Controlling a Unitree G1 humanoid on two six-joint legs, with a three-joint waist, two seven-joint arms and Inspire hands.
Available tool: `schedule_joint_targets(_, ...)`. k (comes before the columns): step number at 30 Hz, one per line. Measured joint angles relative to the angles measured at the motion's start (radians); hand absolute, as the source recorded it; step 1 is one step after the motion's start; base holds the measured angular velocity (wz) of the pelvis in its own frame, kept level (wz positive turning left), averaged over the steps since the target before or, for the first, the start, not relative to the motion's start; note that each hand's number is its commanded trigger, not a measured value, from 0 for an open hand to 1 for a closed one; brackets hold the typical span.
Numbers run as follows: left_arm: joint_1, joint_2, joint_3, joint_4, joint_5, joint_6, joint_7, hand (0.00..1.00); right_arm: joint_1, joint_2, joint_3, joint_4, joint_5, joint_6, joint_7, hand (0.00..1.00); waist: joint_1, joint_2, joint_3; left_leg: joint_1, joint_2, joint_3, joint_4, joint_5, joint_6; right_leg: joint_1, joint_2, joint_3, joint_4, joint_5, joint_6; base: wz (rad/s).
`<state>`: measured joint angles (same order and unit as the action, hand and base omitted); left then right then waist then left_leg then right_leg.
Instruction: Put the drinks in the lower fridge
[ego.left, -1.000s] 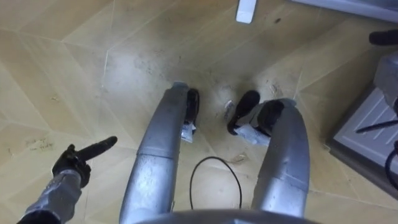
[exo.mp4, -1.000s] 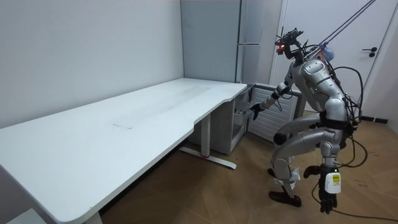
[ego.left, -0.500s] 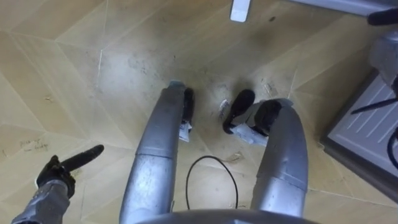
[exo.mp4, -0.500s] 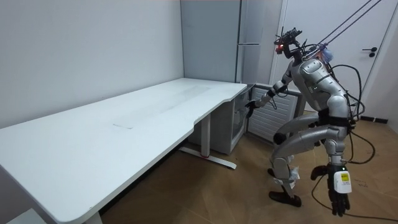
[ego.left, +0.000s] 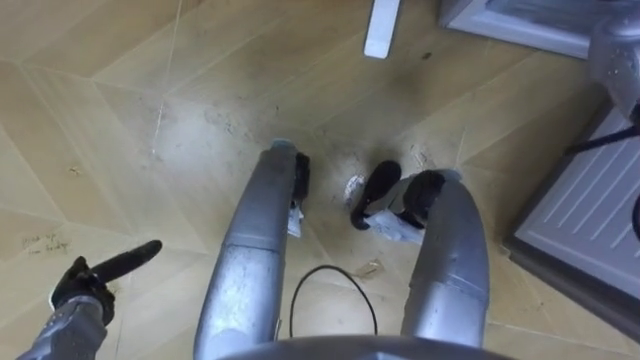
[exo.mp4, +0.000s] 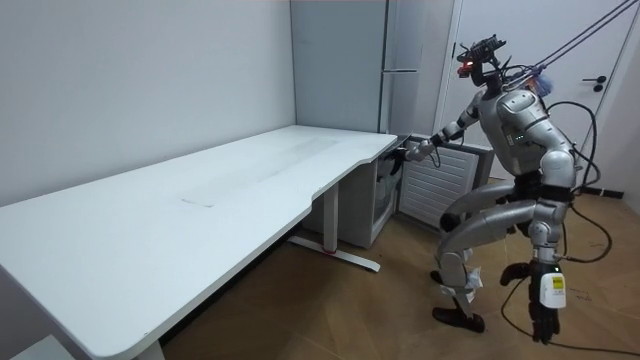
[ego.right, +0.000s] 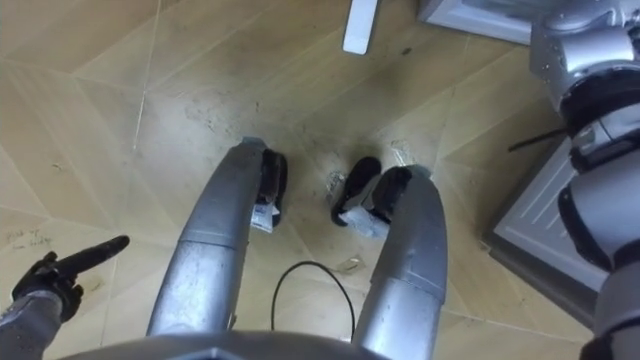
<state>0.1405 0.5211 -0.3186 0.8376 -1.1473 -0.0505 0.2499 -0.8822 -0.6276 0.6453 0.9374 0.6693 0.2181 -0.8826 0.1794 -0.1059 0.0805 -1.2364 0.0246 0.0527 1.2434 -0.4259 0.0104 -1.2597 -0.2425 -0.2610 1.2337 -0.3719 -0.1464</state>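
The lower fridge (exo.mp4: 384, 200) stands at the far end of the bench (exo.mp4: 200, 205), its ribbed door (exo.mp4: 442, 186) swung open. The right hand (exo.mp4: 409, 152) is by the door's top corner, but I cannot tell whether its fingers grip. The left hand (ego.left: 82, 288) hangs relaxed over the floor (ego.left: 200, 80), holding nothing. The scribbles (ego.left: 38, 243) on the floor are too small to read.

the lower fridge (exo.mp4: 385, 200) is right at the end of the white bench (exo.mp4: 200, 200), the bottom compartment of the tall grey fridge (exo.mp4: 385, 70). its door (exo.mp4: 437, 185) is swung wide open, showing a white ribbed inner face in a dark grey frame. can't make out what's inside.
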Motion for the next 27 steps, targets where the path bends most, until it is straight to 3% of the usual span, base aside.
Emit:
schedule_joint_targets(8, 0.076, 0.003, 0.001, -0.012, 0.002, 0.005, -0.023, 0.0, -0.001, 0.008, -0.001, 0.005, 0.002, 0.002, 0.004, 0.0, 0.012, 0.002, -0.002, 0.021, -0.001, -0.014, -0.011, 0.003, -0.009, 0.026, 0.016, -0.002, -0.016, 0.003, 0.004, 0.01)
schedule_joint_targets(13, 0.094, 0.004, -0.004, -0.017, -0.029, 0.009, -0.048, 0.0, 0.005, 0.008, 0.013, 0.063, 0.003, -0.005, 0.086, 0.0, 0.018, 0.009, -0.0056, 0.042, -0.002, -0.027, -0.013, 0.004, -0.011, 0.06, 0.016, -0.021, -0.029, 0.004, -0.002, 0.02)
schedule_joint_targets(17, 0.094, 0.006, -0.008, -0.004, -0.039, 0.015, -0.09, 0.0, 0.05, -0.004, 0.021, 0.159, -0.007, -0.087, 0.221, 0.0, 0.034, 0.031, -0.0158, 0.085, -0.003, -0.04, -0.042, 0.003, -0.01, 0.119, 0.019, -0.038, -0.069, 0.005, 0.006, 0.06)
schedule_joint_targets(19, 0.094, 0.007, -0.008, 0.001, -0.039, 0.017, -0.109, 0.0, 0.082, -0.014, 0.019, 0.184, -0.027, -0.123, 0.273, 0.0, 0.051, 0.037, -0.0172, 0.11, -0.001, -0.039, -0.06, 0.004, -0.009, 0.145, 0.025, -0.039, -0.092, 0.009, 0.012, -0.04)
schedule_joint_targets(21, 0.091, 0.007, -0.008, 0.008, -0.038, 0.017, -0.132, 0.0, 0.156, -0.039, 0.01, 0.185, -0.056, -0.17, 0.343, 0.0, 0.068, 0.048, -0.0202, 0.147, 0.0, -0.042, -0.082, 0.006, -0.004, 0.185, 0.035, -0.041, -0.12, 0.013, 0.02, -0.04)
schedule_joint_targets(24, 0.088, -0.002, -0.003, 0.014, -0.035, 0.016, -0.156, 0.0, 0.271, -0.048, -0.012, 0.185, -0.111, -0.2, 0.428, 0.0, 0.081, 0.066, -0.0242, 0.206, 0.006, -0.043, -0.122, 0.005, -0.005, 0.247, 0.053, -0.043, -0.172, 0.024, 0.04, -0.05)
schedule_joint_targets(27, 0.072, -0.031, -0.003, 0.038, -0.033, 0.014, -0.171, 0.0, 0.375, -0.045, -0.013, 0.182, -0.131, -0.219, 0.506, 0.0, 0.076, 0.081, -0.0321, 0.262, 0.004, -0.03, -0.176, 0.008, 0.001, 0.296, 0.054, -0.041, -0.22, 0.038, 0.042, -0.06)
